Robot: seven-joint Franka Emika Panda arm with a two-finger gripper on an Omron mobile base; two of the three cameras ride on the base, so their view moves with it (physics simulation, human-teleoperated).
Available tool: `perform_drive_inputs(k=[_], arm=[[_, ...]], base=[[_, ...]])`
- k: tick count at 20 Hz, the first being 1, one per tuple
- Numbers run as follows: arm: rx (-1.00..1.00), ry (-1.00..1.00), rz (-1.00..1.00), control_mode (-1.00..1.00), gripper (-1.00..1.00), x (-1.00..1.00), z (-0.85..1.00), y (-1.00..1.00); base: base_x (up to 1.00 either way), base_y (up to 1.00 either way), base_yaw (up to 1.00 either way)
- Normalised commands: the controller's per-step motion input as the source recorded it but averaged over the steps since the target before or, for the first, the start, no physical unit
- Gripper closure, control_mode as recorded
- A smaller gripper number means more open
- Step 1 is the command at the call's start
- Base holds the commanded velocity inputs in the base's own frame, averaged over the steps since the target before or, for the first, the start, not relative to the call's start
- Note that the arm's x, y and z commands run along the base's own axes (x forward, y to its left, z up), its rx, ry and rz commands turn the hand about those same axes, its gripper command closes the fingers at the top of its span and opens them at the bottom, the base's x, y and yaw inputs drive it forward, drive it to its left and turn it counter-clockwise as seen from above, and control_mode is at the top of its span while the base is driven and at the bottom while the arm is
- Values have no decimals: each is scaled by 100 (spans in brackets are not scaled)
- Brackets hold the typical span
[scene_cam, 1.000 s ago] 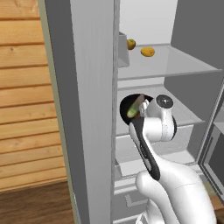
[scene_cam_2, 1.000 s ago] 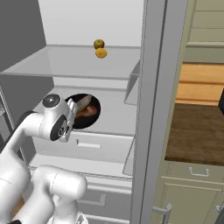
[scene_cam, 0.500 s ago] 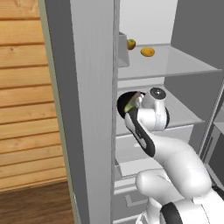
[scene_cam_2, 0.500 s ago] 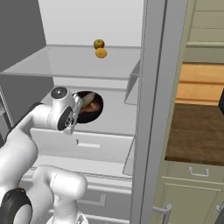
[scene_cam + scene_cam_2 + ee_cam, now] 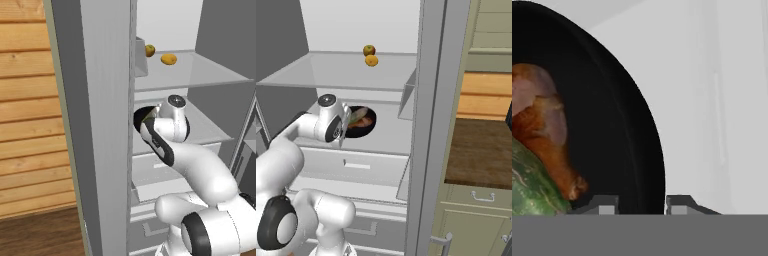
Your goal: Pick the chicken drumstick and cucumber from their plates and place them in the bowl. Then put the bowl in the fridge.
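Round glossy black bowl (image 5: 362, 121) sits on the middle white shelf (image 5: 391, 140) inside the tall grey fridge (image 5: 95, 125), left of centre in the right base view; in the left base view only a dark sliver of it shows past the door edge, behind the arm. In the bowl lie the reddish-brown chicken drumstick (image 5: 547, 130) and the pale green cucumber (image 5: 529, 192), touching, at the left of the hand view. The hand (image 5: 642, 204) is at the bowl's rim: its two finger tips stand apart, one on each side of the black wall, at the bottom centre of the hand view; whether they press the rim I cannot tell. Nearby: on the upper glass-like shelf (image 5: 331, 70), well above the bowl, a greenish-yellow round fruit (image 5: 369, 50) and an orange round fruit (image 5: 371, 60), just beside each other. Grey fridge door (image 5: 428, 125) stands upright right of the bowl. White drawer (image 5: 351, 165) below the bowl's shelf. Wooden plank wall (image 5: 30, 115) at left of the left base view.
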Motion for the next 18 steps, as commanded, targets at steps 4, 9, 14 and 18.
perform_drive_inputs(k=[4, 9, 14, 18], arm=[[0, -4, 0, -100, -100, 13, -11, 0], [0, -27, 0, -100, -100, 4, 0, 0], [0, -46, 0, -100, -100, -17, 1, 0], [-1, -18, 0, -100, -100, -22, 37, 1]], base=[[0, 0, 0], [0, 0, 0], [0, 0, 0], [0, 0, 0]])
